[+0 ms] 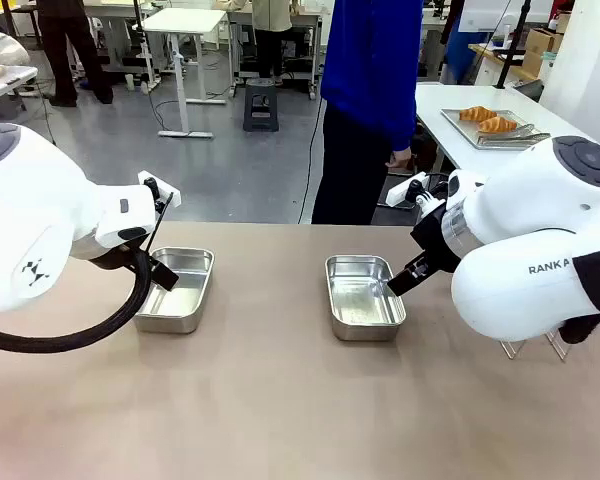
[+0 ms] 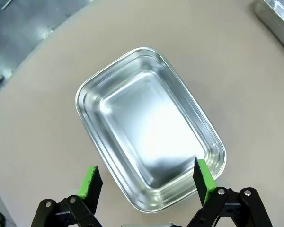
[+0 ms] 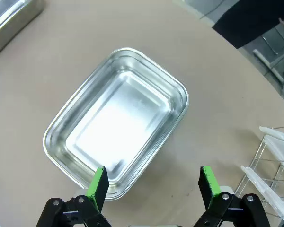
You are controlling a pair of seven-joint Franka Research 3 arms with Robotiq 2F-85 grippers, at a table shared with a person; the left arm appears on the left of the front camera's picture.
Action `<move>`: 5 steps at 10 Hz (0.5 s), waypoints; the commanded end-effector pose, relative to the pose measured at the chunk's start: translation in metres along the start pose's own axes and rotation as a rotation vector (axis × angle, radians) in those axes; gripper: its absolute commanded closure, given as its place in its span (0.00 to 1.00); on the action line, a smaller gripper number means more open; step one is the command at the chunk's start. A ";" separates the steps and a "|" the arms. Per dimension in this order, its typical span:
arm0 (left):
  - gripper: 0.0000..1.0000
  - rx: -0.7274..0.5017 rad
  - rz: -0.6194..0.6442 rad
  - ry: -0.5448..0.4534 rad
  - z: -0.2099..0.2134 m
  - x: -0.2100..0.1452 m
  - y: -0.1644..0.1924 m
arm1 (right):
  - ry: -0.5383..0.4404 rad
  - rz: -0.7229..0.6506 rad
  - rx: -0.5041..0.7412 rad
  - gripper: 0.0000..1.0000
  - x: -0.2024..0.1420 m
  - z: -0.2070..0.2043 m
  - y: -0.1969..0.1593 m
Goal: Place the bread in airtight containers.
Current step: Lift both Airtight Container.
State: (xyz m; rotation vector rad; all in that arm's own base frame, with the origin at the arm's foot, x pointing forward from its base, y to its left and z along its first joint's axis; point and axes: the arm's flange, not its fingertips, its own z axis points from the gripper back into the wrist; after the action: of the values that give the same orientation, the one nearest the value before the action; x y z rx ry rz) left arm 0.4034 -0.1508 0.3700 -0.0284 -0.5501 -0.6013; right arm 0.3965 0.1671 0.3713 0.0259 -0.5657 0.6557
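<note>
- My left fingers (image 2: 91, 183) stand wide apart with nothing between them. They hang over the near end of the left tin (image 2: 149, 127), one pad above its rim and the other above bare counter (image 2: 33, 142).
- My right fingers (image 3: 98, 183) are spread just as wide and are empty too, poised over the near corner of the right tin (image 3: 116, 123).
- Both tins lie open and bare inside: no roll in either, no lid on either.
- Just beside the right tin, a wire rack (image 3: 274, 165) holds clear plastic pieces (image 3: 274, 135). They're probably the lids, though I can't be sure.
- The two rolls (image 1: 497, 125) lie on a metal tray (image 1: 515, 135) on a separate white table past the far right of my counter, near the person (image 1: 375, 70) in blue and well apart from both tins.
- My read: nothing is done yet. Each roll has to get into a tin, and each tin then needs its lid clipped on.
</note>
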 end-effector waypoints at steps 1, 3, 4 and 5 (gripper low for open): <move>0.00 0.000 0.000 0.000 0.000 0.000 0.000 | 0.000 0.000 0.000 0.00 0.000 0.000 0.000; 0.00 0.000 0.000 0.000 0.000 0.000 0.000 | 0.000 0.000 0.000 0.00 0.000 0.000 0.000; 0.00 0.000 0.000 0.000 0.000 0.000 0.000 | 0.000 0.000 0.000 0.00 0.000 0.000 0.000; 0.00 0.000 0.000 0.000 0.000 0.000 0.000 | 0.000 0.000 0.000 0.00 0.000 0.000 0.000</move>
State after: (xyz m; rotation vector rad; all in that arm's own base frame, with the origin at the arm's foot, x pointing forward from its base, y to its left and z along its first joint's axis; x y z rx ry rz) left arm 0.4035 -0.1508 0.3700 -0.0286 -0.5501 -0.6010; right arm 0.3964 0.1672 0.3713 0.0255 -0.5657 0.6562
